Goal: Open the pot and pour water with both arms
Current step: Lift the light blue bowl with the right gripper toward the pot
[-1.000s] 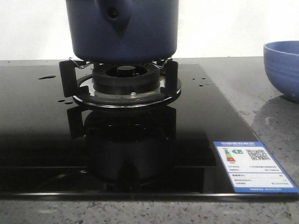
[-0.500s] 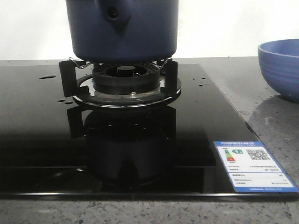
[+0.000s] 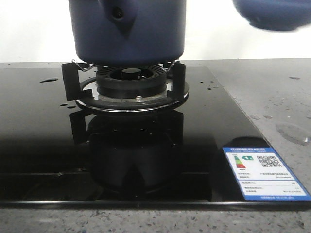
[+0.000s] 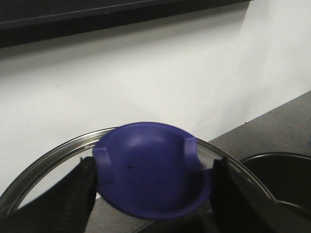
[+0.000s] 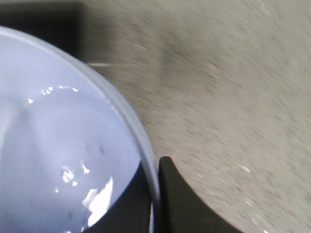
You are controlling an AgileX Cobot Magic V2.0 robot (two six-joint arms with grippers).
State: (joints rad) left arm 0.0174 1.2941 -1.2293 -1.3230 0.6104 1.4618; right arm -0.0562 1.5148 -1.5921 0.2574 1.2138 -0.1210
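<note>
Pot lid knob, rounded and navy blue, sits clamped between the two dark fingers of the left gripper, with the glass lid curving out beneath it and held clear of the pot, whose dark open mouth shows off to one side in the left wrist view. The right gripper pinches the rim of a light blue bowl, one dark finger inside and one outside; glossy water glints within the bowl. In the front view that bowl hangs blurred in the air at upper right. The navy pot rests on the burner stand of a black glass hob. Drops and a small puddle lie on the grey counter to the right.
</note>
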